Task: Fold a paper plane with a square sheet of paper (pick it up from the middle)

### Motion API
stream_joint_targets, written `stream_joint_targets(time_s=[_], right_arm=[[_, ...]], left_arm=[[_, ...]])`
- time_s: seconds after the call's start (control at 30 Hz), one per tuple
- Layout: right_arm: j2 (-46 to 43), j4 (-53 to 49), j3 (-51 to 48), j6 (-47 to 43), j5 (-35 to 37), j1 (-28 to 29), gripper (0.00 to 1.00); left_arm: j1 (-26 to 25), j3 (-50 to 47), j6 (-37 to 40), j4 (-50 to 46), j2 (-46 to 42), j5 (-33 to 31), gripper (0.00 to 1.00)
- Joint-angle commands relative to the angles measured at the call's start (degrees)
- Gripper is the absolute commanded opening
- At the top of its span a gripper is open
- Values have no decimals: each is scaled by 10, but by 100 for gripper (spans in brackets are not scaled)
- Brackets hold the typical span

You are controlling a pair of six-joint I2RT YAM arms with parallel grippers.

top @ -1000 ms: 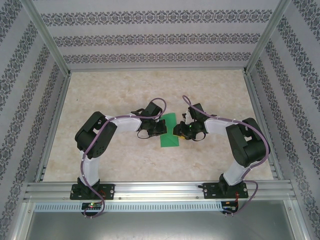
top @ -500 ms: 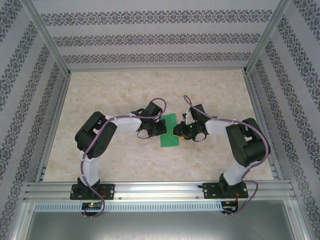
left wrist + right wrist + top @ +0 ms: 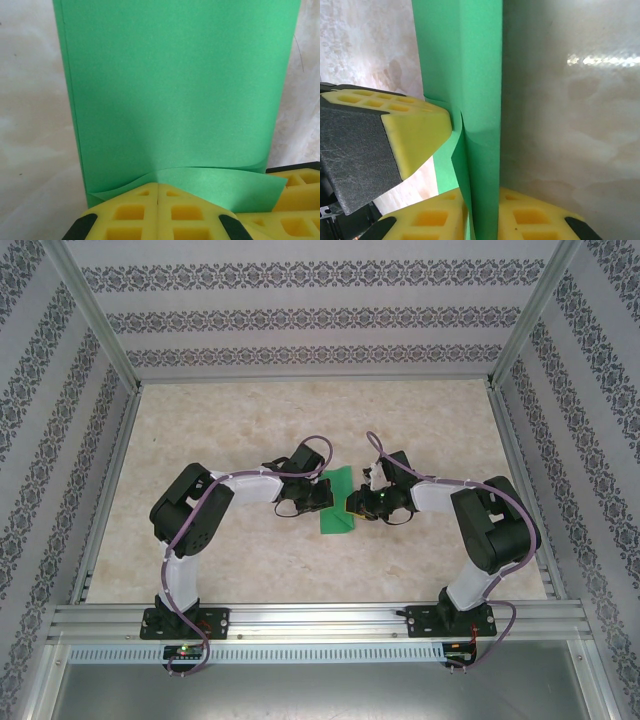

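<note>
Table: pale marbled top [image 3: 250, 420], with patterned walls on three sides.
Green paper: lies near the middle of the table [image 3: 336, 510], between the two grippers. It is folded to a narrow upright strip, more than one layer thick, with a doubled edge along its left side in the left wrist view.
Paper condition: its right part rises off the table as a standing fold; in the left wrist view the near edge curls up in a shallow wave.
Left gripper: at the paper's left edge [image 3: 318, 496]. Its yellow fingers [image 3: 130, 210] are pressed together tip to tip with no gap at the seam. The curled near edge of the paper lies against the fingertips. Whether any paper is caught between them cannot be told.
Right gripper: at the paper's right edge [image 3: 354, 504], facing the left gripper across the strip. In its own wrist view the raised fold runs down between its two yellow fingers [image 3: 535, 220], which are part open around it.
Spacing: the two grippers' fingertips sit just beside each other, with the paper layers between them.
</note>
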Motion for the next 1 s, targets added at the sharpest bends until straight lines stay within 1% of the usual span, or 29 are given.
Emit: stream_joint_targets(time_s=[0.0,0.03,0.07,0.1,0.27,0.53,0.7,0.73,0.8,0.83,0.9,0.97], right_arm=[[-12,15,-4,-6,-13,-9,20],[-14,15,-5,-7,-15,-11,20],[-15,15,-6,-6,-16,-11,23],[-15,16,-6,-7,-16,-12,28],[-7,26,-4,-5,-29,-14,28],[6,60,-11,13,-40,-15,21],[9,67,-12,18,-40,-15,18],[7,65,-12,18,-40,-16,17],[-1,65,-14,19,-40,-17,12],[-7,63,-13,19,-38,-16,12],[-17,50,-8,17,-41,-16,6],[-33,19,1,8,-29,-17,4]], left_arm=[[-6,10,1,-7,-38,-14,5],[-5,9,1,-7,-43,-18,6],[-5,9,1,-7,-46,-20,6],[-5,8,1,-8,-49,-20,6],[-6,11,-1,-8,-47,-19,6],[-5,6,-1,-14,-43,-19,6],[-6,2,-2,-15,-56,-27,6],[-5,3,-1,-18,-61,-33,6],[-5,2,-2,-24,-71,-42,6],[-5,0,-2,-27,-79,-50,6],[-5,-4,0,-33,-98,-67,6],[-5,-11,-2,-40,-120,-91,6]])
